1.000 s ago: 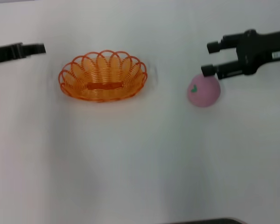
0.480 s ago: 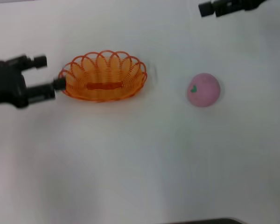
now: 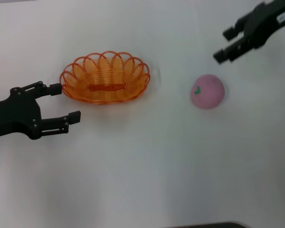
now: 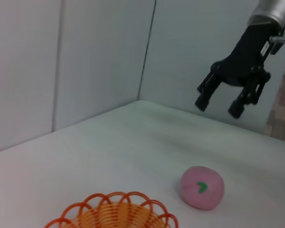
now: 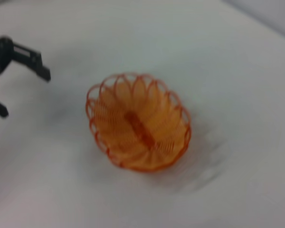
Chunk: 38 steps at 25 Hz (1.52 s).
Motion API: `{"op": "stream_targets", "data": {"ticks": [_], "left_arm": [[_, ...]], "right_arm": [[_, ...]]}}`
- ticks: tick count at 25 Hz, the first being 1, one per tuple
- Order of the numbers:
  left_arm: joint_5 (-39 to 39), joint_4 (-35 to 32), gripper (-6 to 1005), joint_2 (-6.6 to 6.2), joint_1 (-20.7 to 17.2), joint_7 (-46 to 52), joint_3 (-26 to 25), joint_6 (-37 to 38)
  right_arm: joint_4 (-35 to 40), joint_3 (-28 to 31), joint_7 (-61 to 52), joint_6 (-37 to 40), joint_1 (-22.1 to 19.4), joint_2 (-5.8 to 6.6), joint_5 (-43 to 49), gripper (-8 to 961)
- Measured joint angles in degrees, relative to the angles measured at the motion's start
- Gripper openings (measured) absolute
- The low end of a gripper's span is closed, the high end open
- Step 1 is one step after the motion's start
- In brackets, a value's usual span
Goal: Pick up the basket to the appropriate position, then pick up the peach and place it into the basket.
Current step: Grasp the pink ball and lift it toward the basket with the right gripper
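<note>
The orange wire basket (image 3: 104, 78) sits on the white table, left of centre. The pink peach (image 3: 207, 91) lies to its right, green leaf mark facing left. My left gripper (image 3: 66, 102) is open and empty just beside the basket's left end, its far fingertip close to the rim. My right gripper (image 3: 223, 45) is open and empty, behind and to the right of the peach, apart from it. The left wrist view shows the basket's rim (image 4: 111, 213), the peach (image 4: 202, 187) and the right gripper (image 4: 218, 107) above it. The right wrist view shows the basket (image 5: 140, 128) and the left gripper (image 5: 23, 93).
The white table (image 3: 147, 171) carries only the basket and the peach. Grey wall panels (image 4: 99, 52) stand behind the table in the left wrist view. A dark edge (image 3: 209, 225) shows at the table's front.
The left gripper came in from the far left to the basket's left end, then shifted nearer. The right gripper left the peach, went partly out of frame, and returned behind-right of it. Basket and peach stayed put.
</note>
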<state>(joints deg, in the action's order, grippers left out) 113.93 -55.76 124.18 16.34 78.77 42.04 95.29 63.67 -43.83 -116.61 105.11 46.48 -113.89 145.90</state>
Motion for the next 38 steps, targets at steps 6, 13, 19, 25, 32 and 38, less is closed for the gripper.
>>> {"op": "stream_targets", "data": {"ticks": [6,13,19,25,32,38], "left_arm": [[1.8,0.2,891,-0.17,0.7,-0.8,0.2,0.2],[2.1,0.3,891,-0.17,0.8,-0.7,1.0,0.4],[2.1,1.1,891,-0.1,0.7,-0.5,0.9,0.4],[2.0,1.7,891,-0.08,0.7,-0.1,0.5,1.8],[1.6,1.6,890,-0.13,0.7,0.4,0.3,4.1],[1.4,1.6,890,-0.07,0.7,0.4,0.2,5.4]], "right_arm": [[-0.2,-7.4,-3.4,-3.4,0.0,-1.47,4.1,765],[-0.7,-13.9,-5.2,-8.8,0.2,-4.44,10.3,749],[-6.0,-16.9,-5.7,-13.8,0.9,-5.51,12.6,735],[-12.8,-18.2,-5.6,-17.8,1.9,-5.56,11.9,722],[-14.5,-18.3,-5.6,-18.5,2.3,-5.78,11.6,662],[-14.4,-18.3,-5.9,-18.1,2.3,-5.81,11.6,403]]}}
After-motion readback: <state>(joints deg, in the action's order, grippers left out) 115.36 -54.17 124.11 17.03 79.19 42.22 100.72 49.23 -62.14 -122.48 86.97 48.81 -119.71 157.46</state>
